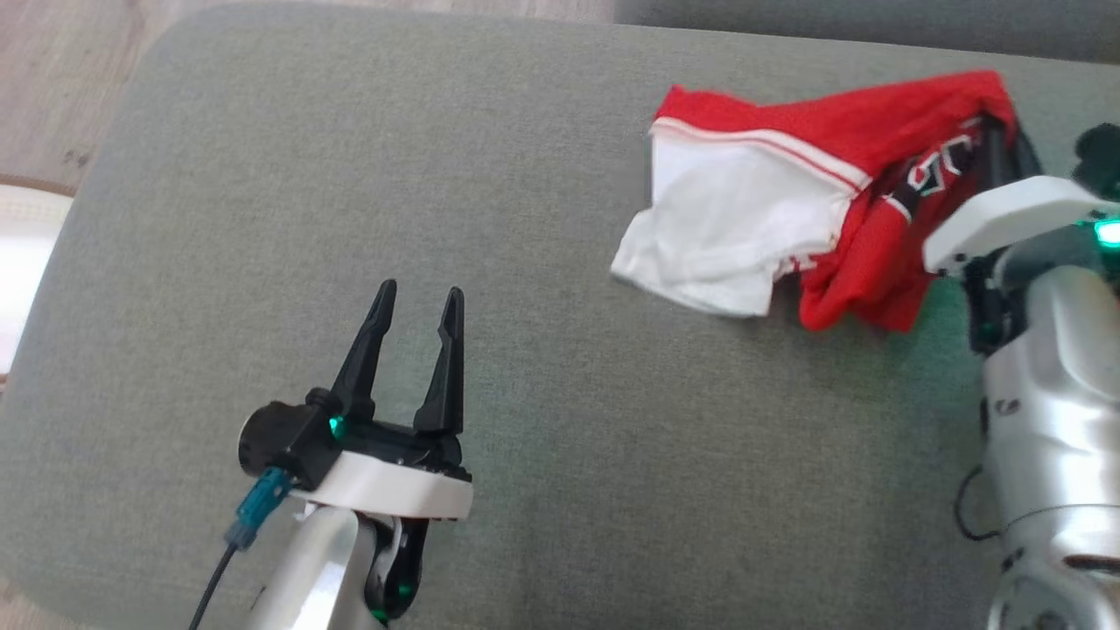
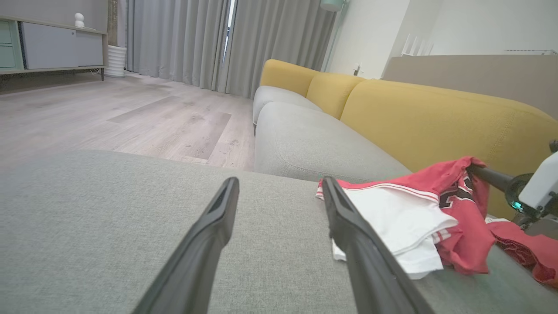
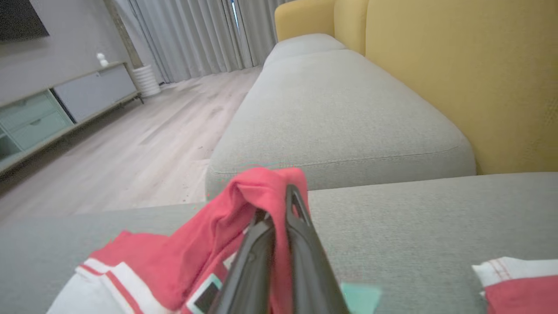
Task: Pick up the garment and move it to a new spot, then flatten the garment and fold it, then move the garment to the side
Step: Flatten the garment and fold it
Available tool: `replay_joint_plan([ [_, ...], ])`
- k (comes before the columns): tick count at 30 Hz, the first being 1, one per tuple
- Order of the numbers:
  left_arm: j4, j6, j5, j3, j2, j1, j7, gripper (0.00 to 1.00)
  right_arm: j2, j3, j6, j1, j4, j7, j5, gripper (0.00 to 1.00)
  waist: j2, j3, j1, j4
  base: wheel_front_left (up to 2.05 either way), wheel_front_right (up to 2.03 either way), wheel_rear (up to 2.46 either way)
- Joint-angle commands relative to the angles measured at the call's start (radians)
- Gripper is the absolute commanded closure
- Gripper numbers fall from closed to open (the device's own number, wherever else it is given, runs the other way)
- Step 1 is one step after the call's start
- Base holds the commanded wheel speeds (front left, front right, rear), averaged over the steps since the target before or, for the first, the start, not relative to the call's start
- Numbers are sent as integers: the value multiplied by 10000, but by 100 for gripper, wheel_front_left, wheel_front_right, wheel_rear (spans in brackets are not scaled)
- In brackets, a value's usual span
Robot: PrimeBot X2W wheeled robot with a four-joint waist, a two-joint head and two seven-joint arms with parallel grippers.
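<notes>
Currently right pincer (image 3: 277, 208) is clamped shut on a bunched red fold of the garment (image 1: 770, 201), at its right end. Garment lies crumpled, red and white, on the grey sofa cushion (image 1: 437, 175), upper right in head view. Left pincer (image 1: 418, 297) spread wide, holding nothing, over bare cushion, well apart from garment. Yellow backrest (image 2: 436, 117) behind.

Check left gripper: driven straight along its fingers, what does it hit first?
Way looks free: the left gripper, fingers open, points across bare grey cushion. The garment lies to its right, outside that line. Height over the cushion is unclear.
</notes>
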Motion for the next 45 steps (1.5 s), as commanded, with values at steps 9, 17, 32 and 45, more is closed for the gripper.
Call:
replay_joint_plan([
  [9,-256,-38,152,468,70,-99,-53,0,58,-240,-9,-360,-17,-521,-2566,0,0,-79,0,84,0,0,0],
  [17,-349,-38,356,791,70,87,-53,0,306,1662,-9,952,-1193,-1289,-1207,0,0,-545,0,-610,0,0,0],
  [32,-406,-78,487,986,70,428,-53,0,312,3971,-9,5154,-4822,-1313,1530,0,0,-873,0,-1906,0,0,0],
  [45,-337,-132,379,814,70,251,-53,0,313,4689,-9,5036,-4608,-813,1770,0,0,-611,0,-1403,0,0,0],
])
